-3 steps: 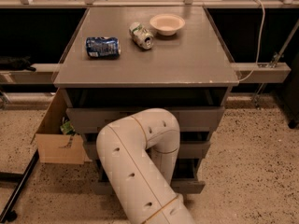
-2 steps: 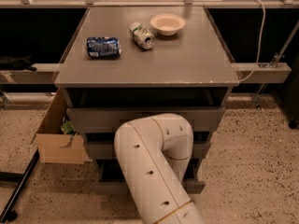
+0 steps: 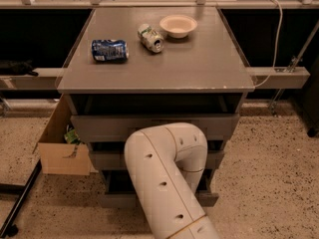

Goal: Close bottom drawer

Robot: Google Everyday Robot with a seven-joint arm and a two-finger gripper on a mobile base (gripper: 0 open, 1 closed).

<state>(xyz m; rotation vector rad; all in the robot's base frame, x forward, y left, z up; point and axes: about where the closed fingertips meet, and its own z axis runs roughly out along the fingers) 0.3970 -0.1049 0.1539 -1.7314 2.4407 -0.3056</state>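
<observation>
Well, room: speckled stone floor (image 3: 271, 183), with dark recesses behind a pale rail (image 3: 279, 76) that runs along the back on either side.
Surface: grey cabinet top (image 3: 199, 68), flat and matt, with the drawers stacked under it.
On top: a blue can (image 3: 109, 50) lies on its side at the left. A green-and-white can (image 3: 151, 37) lies tipped over near the middle, and a shallow cream bowl (image 3: 178, 25) sits just beside it at the back.
Around: an open cardboard box (image 3: 60, 151) stands on the floor against the cabinet's left side, with something green inside. A pale cable (image 3: 277, 34) hangs at the right, and a black pole (image 3: 20, 205) slants across the lower left corner.
In the way: the white arm (image 3: 167, 176) rises from the bottom edge and bends over at its elbow in front of the drawers, covering their middle.
Top drawer (image 3: 104, 128): its front shows to either side of the elbow.
Middle drawer (image 3: 107, 160): only the ends of its front are visible.
Bottom drawer (image 3: 115, 200): lowest of the three and pulled out, with a dark gap showing above its front at both ends. Its knob is hidden.
Gripper: hidden behind the elbow, somewhere down by the drawer fronts. It is shut, but I cannot tell whether it touches the bottom drawer.
</observation>
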